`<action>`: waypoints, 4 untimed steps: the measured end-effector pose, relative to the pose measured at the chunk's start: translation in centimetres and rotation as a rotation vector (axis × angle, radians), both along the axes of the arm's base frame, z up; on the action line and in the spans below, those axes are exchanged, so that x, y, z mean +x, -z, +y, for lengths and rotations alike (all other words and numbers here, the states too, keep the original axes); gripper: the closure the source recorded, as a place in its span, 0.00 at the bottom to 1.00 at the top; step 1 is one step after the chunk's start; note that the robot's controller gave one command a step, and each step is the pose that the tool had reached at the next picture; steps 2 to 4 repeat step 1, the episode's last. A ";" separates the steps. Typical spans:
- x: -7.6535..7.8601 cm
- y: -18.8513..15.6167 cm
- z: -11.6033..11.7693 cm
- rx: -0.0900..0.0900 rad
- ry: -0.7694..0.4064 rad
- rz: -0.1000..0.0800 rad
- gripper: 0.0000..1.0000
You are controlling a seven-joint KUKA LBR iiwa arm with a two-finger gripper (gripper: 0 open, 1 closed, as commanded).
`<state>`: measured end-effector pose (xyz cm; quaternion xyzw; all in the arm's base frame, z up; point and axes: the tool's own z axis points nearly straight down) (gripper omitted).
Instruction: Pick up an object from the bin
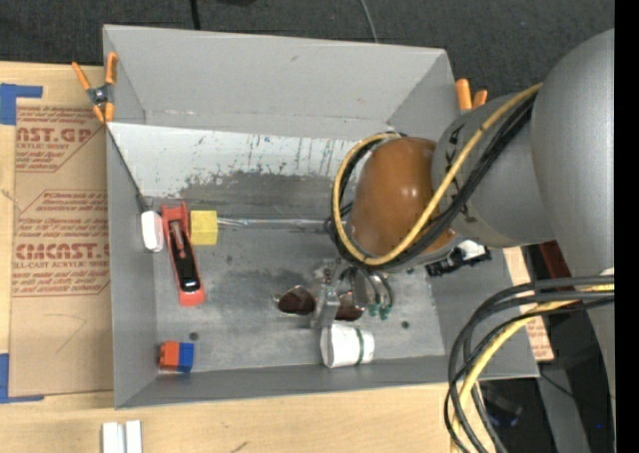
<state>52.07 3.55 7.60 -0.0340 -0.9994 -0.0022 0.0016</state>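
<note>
**In the lower right of the bin: gripper low beside a dark brown thing**

In the lower right part of the grey bin (280, 72), the gripper (344, 299) hangs low over the floor. A dark brown glossy thing (296, 300) lies just at its left side, and a white cup (347, 345) lies on its side just below. Whether the gripper is open or closed, I cannot tell. Well apart, at the left wall, lie a red stapler (183, 251), a yellow block (204, 227), a small white piece (151, 230) and a blue and red block (176, 356).
</note>
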 end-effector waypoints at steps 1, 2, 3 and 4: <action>0.0 0.0 0.0 0.000 0.000 0.000 1.00; 0.0 0.0 0.0 0.000 0.000 0.000 1.00; 0.0 0.0 0.0 0.000 0.000 0.000 1.00; 0.0 0.0 0.0 0.000 0.000 0.000 1.00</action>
